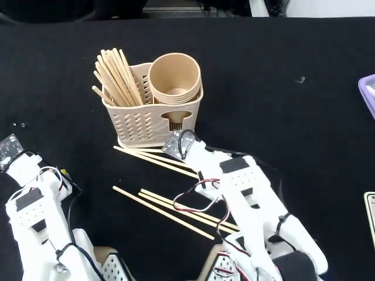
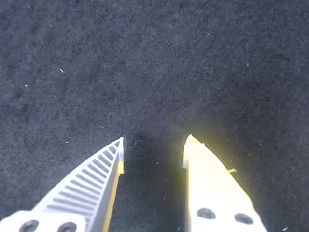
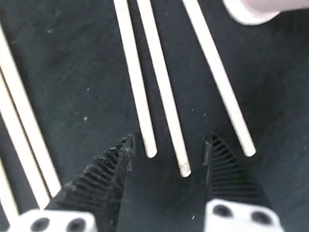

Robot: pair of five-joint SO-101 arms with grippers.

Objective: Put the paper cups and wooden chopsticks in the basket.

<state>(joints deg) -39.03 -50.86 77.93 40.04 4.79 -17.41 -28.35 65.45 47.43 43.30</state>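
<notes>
No text, label, number or sign can be read on the basket [image 1: 140, 123] or paper cups [image 1: 174, 75].

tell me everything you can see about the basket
The basket is a cream, plastic-looking caddy with slotted walls and a handle cut-out in the front of the cup side. It stands upright on the black table. One compartment holds a leaning bundle of wooden chopsticks, the other a stack of paper cups. A few loose chopsticks lie close along its front base, and the open right claw sits just in front of it; whether either touches it cannot be told.
</notes>
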